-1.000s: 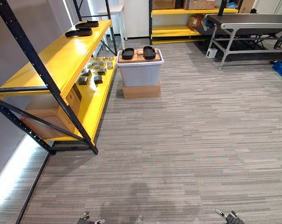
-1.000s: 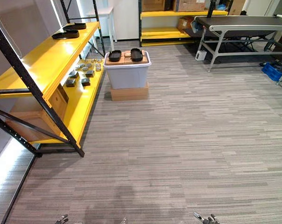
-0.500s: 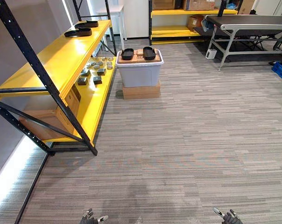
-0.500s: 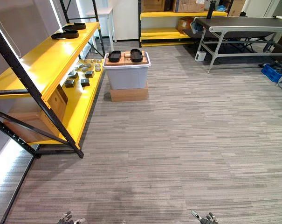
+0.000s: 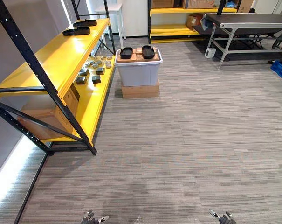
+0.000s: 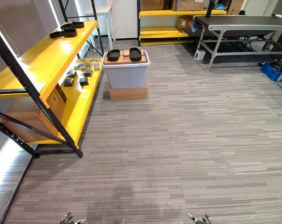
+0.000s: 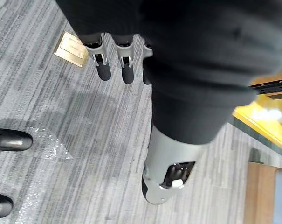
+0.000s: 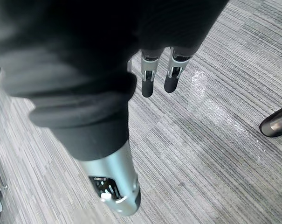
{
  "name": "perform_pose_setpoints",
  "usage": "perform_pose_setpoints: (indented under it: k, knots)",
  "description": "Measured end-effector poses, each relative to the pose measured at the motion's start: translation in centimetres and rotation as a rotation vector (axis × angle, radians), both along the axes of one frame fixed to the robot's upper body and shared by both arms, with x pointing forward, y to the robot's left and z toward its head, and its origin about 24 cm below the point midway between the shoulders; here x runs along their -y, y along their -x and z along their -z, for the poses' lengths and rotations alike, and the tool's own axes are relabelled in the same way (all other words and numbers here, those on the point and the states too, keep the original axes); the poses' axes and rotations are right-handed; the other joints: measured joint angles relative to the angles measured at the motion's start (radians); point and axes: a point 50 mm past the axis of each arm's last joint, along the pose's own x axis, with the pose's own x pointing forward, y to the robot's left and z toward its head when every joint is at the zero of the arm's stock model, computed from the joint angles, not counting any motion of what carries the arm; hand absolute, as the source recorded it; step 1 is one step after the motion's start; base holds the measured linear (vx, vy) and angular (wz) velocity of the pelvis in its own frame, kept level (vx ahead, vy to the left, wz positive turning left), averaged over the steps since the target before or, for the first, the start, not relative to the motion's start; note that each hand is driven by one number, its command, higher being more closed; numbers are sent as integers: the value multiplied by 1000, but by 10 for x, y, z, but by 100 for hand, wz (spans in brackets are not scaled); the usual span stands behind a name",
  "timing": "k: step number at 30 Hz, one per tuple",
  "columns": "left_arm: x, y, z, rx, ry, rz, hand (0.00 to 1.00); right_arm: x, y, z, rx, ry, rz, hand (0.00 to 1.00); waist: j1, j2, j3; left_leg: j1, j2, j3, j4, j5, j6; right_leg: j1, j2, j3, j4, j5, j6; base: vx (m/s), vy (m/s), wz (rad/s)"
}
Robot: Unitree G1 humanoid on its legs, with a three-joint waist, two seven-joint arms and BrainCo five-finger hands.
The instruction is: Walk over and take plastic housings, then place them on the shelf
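Observation:
Two black oval plastic housings (image 5: 127,52) (image 5: 148,52) lie on cardboard boxes in an open grey bin (image 5: 139,72) far ahead on the floor. Two more black housings (image 5: 76,31) (image 5: 87,22) rest on the top board of the yellow shelf (image 5: 52,60) at the left. My left hand (image 5: 92,218) and right hand (image 5: 220,218) hang low at the near edge, far from the bin. In the left wrist view the left hand (image 7: 168,158) has straight fingers (image 7: 103,70) over bare carpet. The right hand (image 8: 113,186) likewise shows straight fingers (image 8: 147,84) holding nothing.
The bin stands on a low cardboard box (image 5: 141,89). Several small parts (image 5: 92,74) and a brown carton (image 5: 47,119) sit on the shelf's lower board. A conveyor table (image 5: 248,21), another yellow rack (image 5: 178,28) and a blue crate (image 5: 281,69) stand at the back right.
The whole picture has shifted slightly, so the camera has moved a little. Both hands stay low at the near edge, open as before.

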Motion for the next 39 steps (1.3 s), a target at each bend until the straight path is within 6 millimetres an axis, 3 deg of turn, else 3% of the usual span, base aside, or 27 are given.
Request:
perform_pose_setpoints:
  k: [2, 4, 5, 6, 7, 10, 12, 13, 14, 15, 16, 18, 19, 20, 21, 22, 26, 28, 29, 30, 31, 32, 34, 35, 36, 37, 39]
  knots:
    - [1, -3, -1, 6, -2, -4, 0, -2, -7, -1, 13, -1, -12, 0, 0, 3, 6, -20, 2, 6, 28, -23, 12, -21, -2, 3, 23, -9, 8, -12, 2, -20]
    - [1, -18, -6, 53, -1, -5, 0, -5, -21, -5, 41, -5, -34, 0, 12, 13, 56, -58, 32, 29, 149, -104, 23, -172, -7, -14, 359, -110, 73, -22, 15, -34]
    - [0, -19, -6, 55, -4, -2, 0, -6, -23, -5, 46, -5, -42, 0, 15, 12, 66, -56, 36, 33, 164, -116, 24, -221, -14, -22, 469, -123, 84, -6, 72, -17]
    - [-1, -24, -8, 55, -21, 47, 0, -9, -24, -5, 40, -6, -66, 0, 8, -2, 89, -26, 20, 26, 169, -126, 29, -347, -75, -91, 740, -151, 87, 42, 77, 6]
    - [-1, -23, -8, 51, -25, 61, 0, -9, -21, -4, 29, -6, -70, 0, 2, -6, 92, -7, 15, 22, 159, -127, 35, -364, -98, -117, 773, -167, 86, 86, 75, 16]
    - [-4, -24, -8, 37, -38, 79, 0, -13, -22, -2, 21, -10, -98, 0, -23, -1, 98, 57, 30, 14, 116, -155, 38, -414, -98, -171, 577, -173, 68, 247, -26, 10]
    - [-7, -39, -11, 53, -53, 102, 0, -15, -22, -2, 19, -15, -111, 0, -52, 4, 114, 77, 64, -26, 101, -181, 14, -435, -72, -176, 302, -70, 50, 448, -187, 55]
    - [-6, -46, -12, 61, -55, 112, 0, -13, -18, -1, 12, -15, -97, 0, -69, 5, 118, 99, 84, -52, 92, -198, -8, -443, -73, -175, 242, 28, 47, 471, -232, 66]
    - [-5, -48, -12, 57, -60, 124, 0, -12, -15, 0, 7, -15, -87, 0, -79, 10, 116, 111, 102, -60, 85, -204, -24, -436, -64, -178, 258, 71, 38, 560, -297, 66]
    - [-4, -47, -11, 45, -64, 140, 0, -11, -8, 2, -6, -17, -76, 0, -83, 26, 105, 115, 136, -67, 114, -215, -48, -451, -35, -179, 324, 64, -36, 624, -320, 30]
    - [-3, -48, -11, 47, -67, 146, 0, -12, -8, 2, -4, -24, -63, 0, -75, 25, 106, 90, 151, -60, 204, -217, -53, -459, -28, -177, 381, 18, -68, 649, -330, 15]
    - [-3, -42, -8, 36, -49, 95, 0, -13, -4, 4, -12, -29, -61, 0, -75, 26, 112, -15, 190, -61, 554, -169, -122, -385, -18, -181, 409, -57, -100, 688, -280, 2]
    - [-3, -37, -6, 32, -39, 62, 0, -14, -1, 5, -18, -33, -62, 0, -69, 37, 120, -121, 245, -60, 867, -84, -145, -290, 6, -182, 370, -86, -113, 823, -287, -1]
    - [-4, -31, -5, 21, -35, 44, 0, -18, -1, 6, -20, -45, -66, 0, -62, 37, 130, -201, 299, -39, 1118, -83, -139, -175, 34, -175, 306, -94, -123, 673, -222, -10]
    - [-6, -29, -4, 17, -34, 30, 0, -21, -1, 7, -20, -50, -71, 0, -54, 31, 136, -237, 318, -22, 1204, -84, -135, -116, 43, -167, 266, -96, -126, 608, -204, -19]
    - [-6, -25, -3, 9, -34, 18, 0, -23, -1, 8, -23, -54, -76, 0, -38, 13, 145, -307, 334, 18, 1293, -99, -98, -13, 48, -148, 185, -97, -126, 570, -178, -29]
    - [-1, -12, 1, -12, -16, 4, 0, -24, -21, 1, 12, -38, -123, 0, 23, 6, 149, -534, 276, 85, 1034, -115, -98, 111, 30, -75, 75, -127, -112, 517, -71, -50]
    - [4, -4, 4, -30, -3, 11, 0, -19, -27, -2, 21, -19, -144, 0, 54, -2, 151, -565, 160, 65, 485, -53, -87, 177, -7, -49, 41, -170, -75, 666, 78, -47]
    - [8, 1, 6, -44, 7, 10, 0, -15, -27, -3, 20, -7, -144, 0, 66, 13, 143, -568, 145, 53, 314, -10, -96, 212, -6, -29, 18, -188, -55, 714, 167, -56]
    - [8, 6, 8, -59, 9, 7, 0, -14, -24, -3, 13, -4, -137, 0, 77, 11, 142, -579, 133, 33, 307, 67, -72, 249, -11, -14, 1, -208, -29, 513, 164, -42]
    - [9, 15, 10, -83, 11, -1, 0, -17, -19, 1, -12, -9, -149, 0, 79, -11, 119, -574, 91, 3, 329, 157, 9, 269, -38, -10, 20, -215, -11, 701, 210, -15]
    - [10, 16, 10, -85, 14, -1, 0, -19, -17, 2, -23, -10, -158, 0, 71, -24, 108, -571, 69, -10, 329, 183, 46, 256, -57, -17, 74, -226, 8, 755, 210, 14]
    - [8, 15, 11, -92, 14, -4, 0, -22, -10, 7, -46, -27, -141, 0, 64, -44, 110, -517, 36, -24, 362, 189, 70, 130, -108, -8, 452, -216, 88, 767, 206, 34]
    - [6, 19, 12, -106, 10, -5, 0, -27, -4, 10, -62, -49, -128, 0, 64, -63, 119, -450, 15, -25, 388, 151, 96, 61, -142, -9, 702, -82, 160, 741, 164, 39]
    - [5, 21, 12, -119, 10, -3, 0, -31, 4, 14, -87, -65, -124, 0, 56, -71, 116, -385, 2, -37, 379, 116, 101, 9, -171, -17, 860, 80, 187, 865, 132, 48]
    - [6, 22, 13, -124, 9, 13, 0, -34, 9, 16, -100, -73, -131, 0, 44, -70, 116, -294, -9, -62, 351, 83, 102, -54, -227, -85, 1029, 78, 163, 713, 64, 45]
    - [10, 20, 13, -121, 12, 35, 0, -37, 7, 16, -93, -79, -137, 0, 24, -51, 118, -170, -4, -91, 279, 61, 98, -141, -282, -183, 1135, -11, 75, 544, 21, 44]
